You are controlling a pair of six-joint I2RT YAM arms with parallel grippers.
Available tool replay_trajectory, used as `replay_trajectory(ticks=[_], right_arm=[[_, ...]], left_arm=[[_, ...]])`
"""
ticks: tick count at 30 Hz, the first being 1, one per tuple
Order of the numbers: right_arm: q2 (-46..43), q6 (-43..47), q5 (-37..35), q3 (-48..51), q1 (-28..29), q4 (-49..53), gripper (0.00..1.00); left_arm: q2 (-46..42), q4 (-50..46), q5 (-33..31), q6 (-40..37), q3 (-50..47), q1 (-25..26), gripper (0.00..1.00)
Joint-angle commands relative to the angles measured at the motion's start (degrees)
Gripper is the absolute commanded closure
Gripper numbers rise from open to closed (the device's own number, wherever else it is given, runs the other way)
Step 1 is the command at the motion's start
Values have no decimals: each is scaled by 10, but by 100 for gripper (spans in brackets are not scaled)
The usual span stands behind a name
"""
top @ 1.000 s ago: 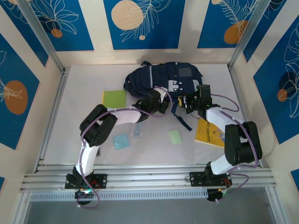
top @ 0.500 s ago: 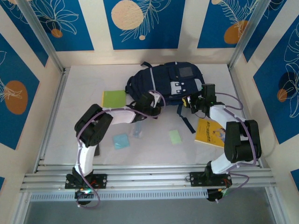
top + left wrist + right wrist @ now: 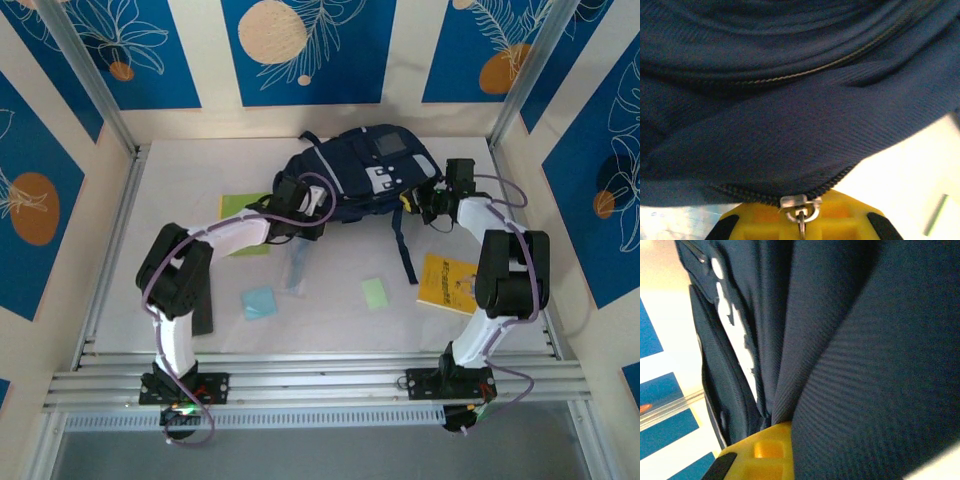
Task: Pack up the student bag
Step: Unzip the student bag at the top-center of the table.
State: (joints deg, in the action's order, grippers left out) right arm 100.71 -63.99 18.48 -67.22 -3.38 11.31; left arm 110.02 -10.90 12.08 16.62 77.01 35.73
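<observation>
The student bag (image 3: 362,168), dark navy with a pale grey front patch, lies at the back of the table. My left gripper (image 3: 316,203) is at the bag's near left edge, shut on the metal zipper pull (image 3: 801,206) between its yellow jaws (image 3: 801,225). Dark zipper teeth run off both ways along the fabric (image 3: 790,145) there. At the bag's right side my right gripper (image 3: 425,200) is shut, with a fold of navy bag fabric (image 3: 860,390) pinched against its yellow jaw (image 3: 790,452). A dark strap (image 3: 404,250) trails toward me.
A green notebook (image 3: 243,212) lies partly under the left arm. On the near table are a clear slim case (image 3: 297,270), a light blue pad (image 3: 259,302), a pale green pad (image 3: 376,292) and a yellow book (image 3: 447,283). Patterned walls enclose the table.
The left gripper moved leftward and the right one rightward and toward the back of the table. The bag shifted a little between them.
</observation>
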Motion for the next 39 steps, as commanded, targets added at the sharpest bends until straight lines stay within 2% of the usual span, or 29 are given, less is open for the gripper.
replay_trajectory(ticks=[1, 2, 5, 10, 14, 15, 17, 18, 19, 23, 28, 31, 36, 39], right_arm=[[-4, 48, 34, -41, -6, 25, 56], [-16, 52, 42, -33, -5, 33, 46], [-64, 61, 57, 11, -5, 47, 35], [-153, 58, 77, 102, 0, 53, 32], [-212, 40, 70, 151, 32, 48, 31], [-221, 28, 66, 161, 41, 41, 28], [-231, -16, 66, 194, 66, -18, 27], [-229, -36, 62, 207, 78, -49, 26], [-224, -59, 56, 218, 93, -81, 17], [-175, -123, 25, 236, 131, -196, 16], [-93, -152, -3, 210, 156, -293, 17], [-62, -156, -45, 211, 160, -345, 27], [-46, -132, -54, 202, 152, -336, 77], [-58, -100, -54, 199, 145, -292, 93]], left_arm=[[-32, -69, 46, 27, 46, 22, 100], [-31, -64, 52, 43, 52, 24, 100], [-18, -52, 68, 88, 75, 29, 100], [11, -50, 79, 124, 124, 37, 100], [22, -57, 78, 136, 146, 46, 100], [22, -58, 77, 140, 147, 48, 100], [17, -54, 79, 149, 141, 53, 100], [15, -52, 80, 153, 137, 57, 100], [12, -50, 80, 156, 132, 61, 100], [-3, -40, 80, 172, 112, 76, 100], [-12, -36, 90, 183, 95, 90, 100], [-18, -40, 93, 185, 87, 90, 100], [-30, -55, 92, 172, 78, 86, 100], [-31, -78, 83, 155, 76, 76, 100]])
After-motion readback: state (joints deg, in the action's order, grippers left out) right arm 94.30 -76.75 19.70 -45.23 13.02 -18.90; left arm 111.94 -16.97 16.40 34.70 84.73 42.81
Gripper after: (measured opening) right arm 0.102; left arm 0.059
